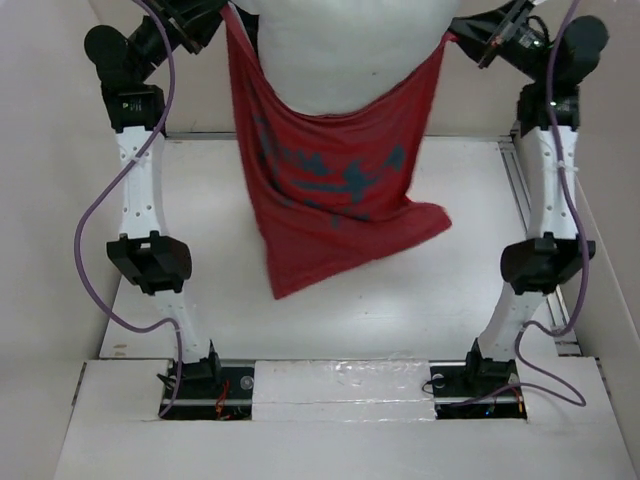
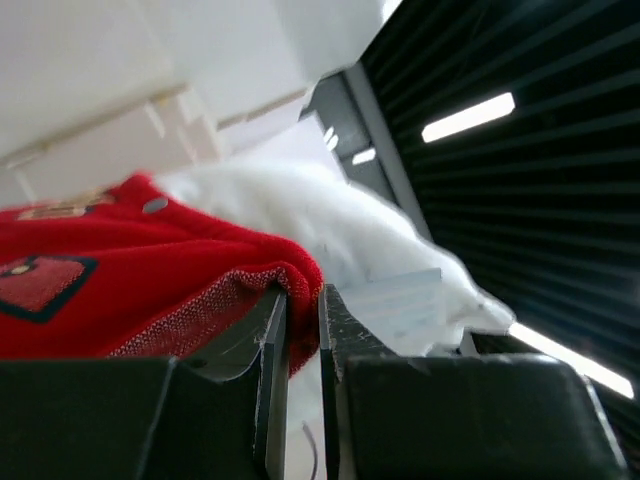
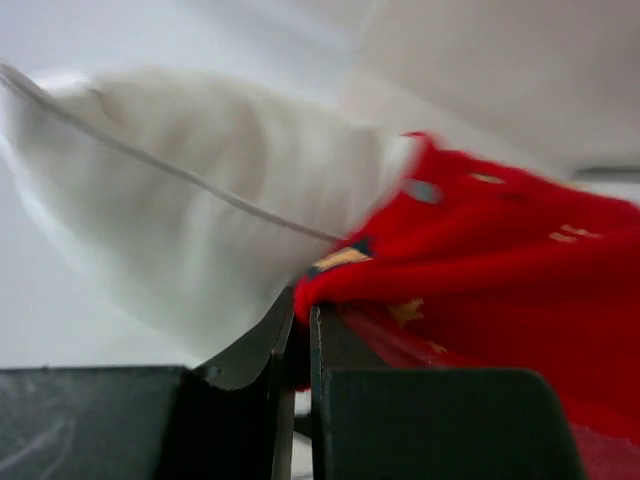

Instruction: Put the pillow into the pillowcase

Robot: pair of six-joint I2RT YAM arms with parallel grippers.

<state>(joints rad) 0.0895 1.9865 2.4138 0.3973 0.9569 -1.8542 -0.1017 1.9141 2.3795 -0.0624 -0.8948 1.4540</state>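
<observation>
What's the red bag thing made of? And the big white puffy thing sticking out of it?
Pillowcase: looks like thin woven cloth with a matte finish. A fine weave shows at its edge, and it hangs in limp folds. Pillow: seems to have a soft white fabric cover, matte and slightly fuzzy, bulging as if stuffed. The filling can't be seen.

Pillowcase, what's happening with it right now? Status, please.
Left gripper shut on pillowcase edge, right gripper likewise. Pillowcase hanging above the table, pillow sitting in its open top, mostly uncovered. No obstruction seen.
</observation>
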